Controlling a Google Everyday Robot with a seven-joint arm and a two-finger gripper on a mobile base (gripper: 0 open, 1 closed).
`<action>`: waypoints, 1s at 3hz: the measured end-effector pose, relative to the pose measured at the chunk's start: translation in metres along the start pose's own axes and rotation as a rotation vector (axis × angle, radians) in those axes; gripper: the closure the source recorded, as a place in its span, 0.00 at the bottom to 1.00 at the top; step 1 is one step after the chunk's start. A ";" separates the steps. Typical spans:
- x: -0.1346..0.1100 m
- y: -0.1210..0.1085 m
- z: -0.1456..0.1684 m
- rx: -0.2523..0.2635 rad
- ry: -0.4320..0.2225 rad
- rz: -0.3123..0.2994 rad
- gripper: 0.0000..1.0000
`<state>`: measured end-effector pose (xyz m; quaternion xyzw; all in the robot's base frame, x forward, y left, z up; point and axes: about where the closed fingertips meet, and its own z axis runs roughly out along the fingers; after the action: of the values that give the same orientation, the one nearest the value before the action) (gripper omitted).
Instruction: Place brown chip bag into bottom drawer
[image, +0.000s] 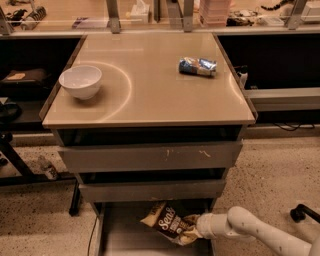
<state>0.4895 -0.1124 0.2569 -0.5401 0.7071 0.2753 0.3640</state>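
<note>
Gripper (196, 230) half-hidden behind brown chip bag (166, 223)

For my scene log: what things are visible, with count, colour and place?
round white bowl: one, white, left on cabinet top.
small blue-silver packet: one, blue-silver, right of top.
beige cabinet top: one, beige, centre.
upper grey metal drawers: two, grey, under top.
wide grey metal bottom drawer: one, grey, lowest, pulled out.
large crinkly brown chip bag: one, brown-tan, over bottom drawer.
gripper: one, white, at bag's right end.
white arm: one, white, lower right.

brown chip bag (167, 225): tilted over bottom drawer (125, 235) | gripper (196, 231) clasping its end
</note>
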 end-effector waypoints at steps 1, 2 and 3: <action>0.005 0.003 0.005 0.010 0.038 0.002 1.00; 0.020 0.012 0.032 0.032 0.086 0.004 1.00; 0.036 0.016 0.054 0.060 0.100 0.012 1.00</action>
<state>0.4806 -0.0859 0.1964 -0.5377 0.7357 0.2286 0.3425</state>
